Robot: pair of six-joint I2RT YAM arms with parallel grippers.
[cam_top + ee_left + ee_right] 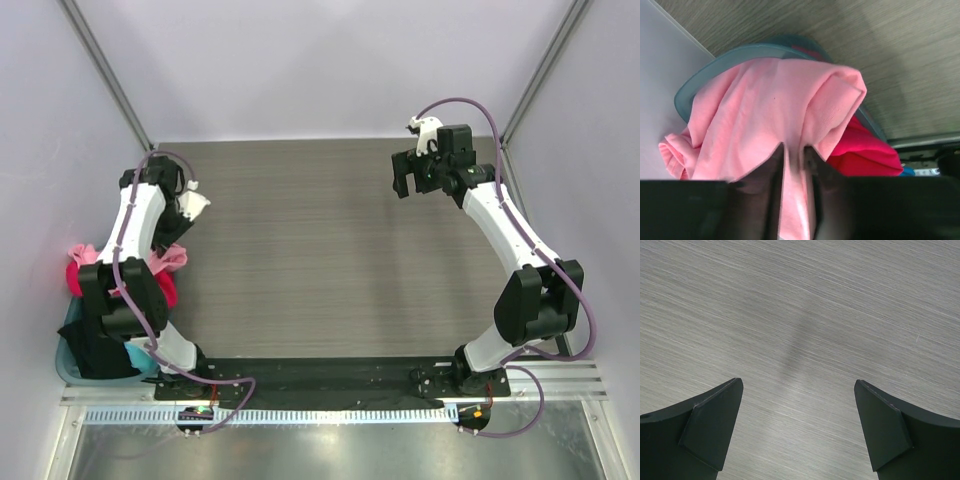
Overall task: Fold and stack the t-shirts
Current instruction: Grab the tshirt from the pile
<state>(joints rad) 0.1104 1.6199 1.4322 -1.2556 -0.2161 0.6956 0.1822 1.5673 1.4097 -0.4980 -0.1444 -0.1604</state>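
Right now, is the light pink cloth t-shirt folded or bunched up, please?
Bunched up: the light pink cloth t-shirt drapes crumpled over the teal plastic basket, pinched by the left gripper.

top external: fixed, high behind the arm bases, looking down across the whole tabletop (300,250).
left wrist: close over the teal basket (685,95) and pink t-shirt (765,110), left gripper (792,157) at frame bottom.
right wrist: close, facing down on the tabletop, right gripper (799,382) low in frame.
shared: teal basket and pink t-shirt in top and left wrist views; tabletop in all three.
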